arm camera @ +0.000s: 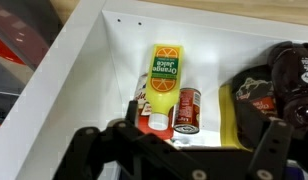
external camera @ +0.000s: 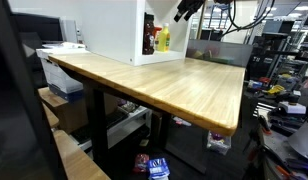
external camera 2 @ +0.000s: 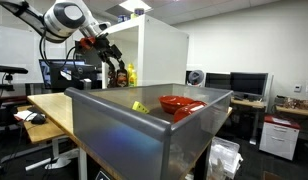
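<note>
While the gripper (arm camera: 176,142) hangs before the open side of the white cabinet (arm camera: 89,60), we see its jaws spread wide with nothing between them. It is released and touches no object. In the wrist view the orange juice bottle (arm camera: 164,82) sits at twelve o'clock from the gripper, inside the cabinet, with its label turned toward us. It is the nearest thing to the fingertips, yet apart from them. A red can (arm camera: 189,110) stands just beside the bottle, at its four o'clock. A dark bag (arm camera: 284,85) fills the cabinet at three o'clock from the can, and a yellow edge shows between them — we cannot tell what that is. In an exterior view the cabinet rests on the far end of a wooden table (external camera: 174,85), and the gripper hovers at about one o'clock from the cabinet's opening. In an exterior view a gray bin (external camera 2: 124,130) in the foreground holds a red bowl (external camera 2: 180,103), at four o'clock from the gripper and well apart from it.
</note>
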Motion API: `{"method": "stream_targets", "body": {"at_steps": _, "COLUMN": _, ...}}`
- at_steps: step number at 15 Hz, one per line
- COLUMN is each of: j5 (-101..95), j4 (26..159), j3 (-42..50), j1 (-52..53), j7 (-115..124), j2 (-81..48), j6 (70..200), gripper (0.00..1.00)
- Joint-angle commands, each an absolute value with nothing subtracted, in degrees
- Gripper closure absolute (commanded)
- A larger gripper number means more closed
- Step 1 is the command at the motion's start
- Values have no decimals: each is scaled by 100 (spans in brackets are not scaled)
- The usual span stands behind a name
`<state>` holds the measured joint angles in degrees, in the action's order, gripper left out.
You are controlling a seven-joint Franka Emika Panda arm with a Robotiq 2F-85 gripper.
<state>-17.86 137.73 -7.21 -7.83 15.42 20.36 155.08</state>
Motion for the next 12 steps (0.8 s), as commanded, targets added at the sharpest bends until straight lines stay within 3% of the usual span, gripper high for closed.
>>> {"method": "stream_targets", "body": {"at_steps": 1, "j5": -1949, "j4": 13959, "j3": -797, "j1": -948, "j7": 1773, "j2": 2140, "j6": 15756, "gripper": 0}}
{"method": "stream_targets", "body": {"at_steps": 12, "j5": -2146, "j4": 13825, "j3": -804, "j1": -1494, "j7": 1755, "j2": 1609, "j6": 16245, "gripper": 0}}
